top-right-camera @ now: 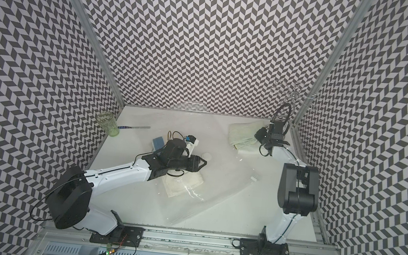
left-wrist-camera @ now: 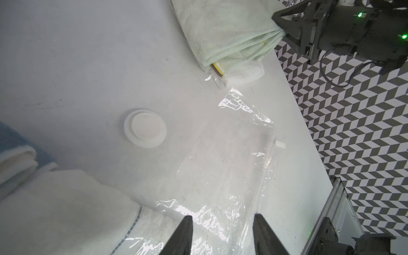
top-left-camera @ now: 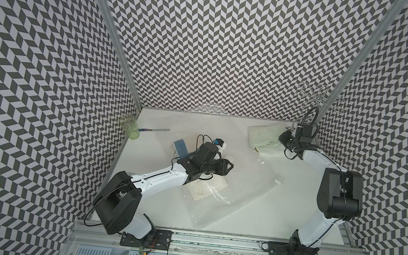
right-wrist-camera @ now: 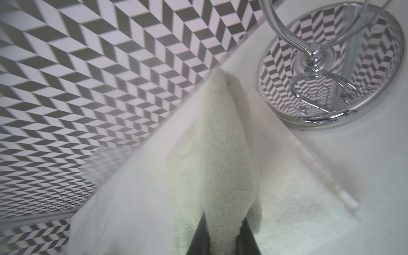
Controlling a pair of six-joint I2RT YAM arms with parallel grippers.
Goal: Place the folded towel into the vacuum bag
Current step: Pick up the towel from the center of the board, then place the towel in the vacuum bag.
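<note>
The vacuum bag [top-left-camera: 243, 186] [top-right-camera: 222, 187] [left-wrist-camera: 220, 165] lies flat and glossy across the middle of the table, its round white valve [left-wrist-camera: 145, 128] facing up. A white towel [top-left-camera: 207, 186] [left-wrist-camera: 66, 209] lies under its plastic. At the back right lies the pale green folded towel [top-left-camera: 265, 136] [top-right-camera: 243, 133] [left-wrist-camera: 227, 33], and my right gripper [top-left-camera: 285, 139] [right-wrist-camera: 224, 217] is shut on a fold of it [right-wrist-camera: 225, 154]. Over the bag, next to the valve, my left gripper [top-left-camera: 230, 165] [left-wrist-camera: 223, 217] hangs open with nothing between its jaws.
A blue towel [top-left-camera: 181, 146] sits behind the left arm. A green glass [top-left-camera: 128, 126] and a thin ruler [top-left-camera: 155, 129] are at the back left. A chrome stand [top-left-camera: 314, 95] [right-wrist-camera: 331, 66] fills the back right corner, close to the right gripper.
</note>
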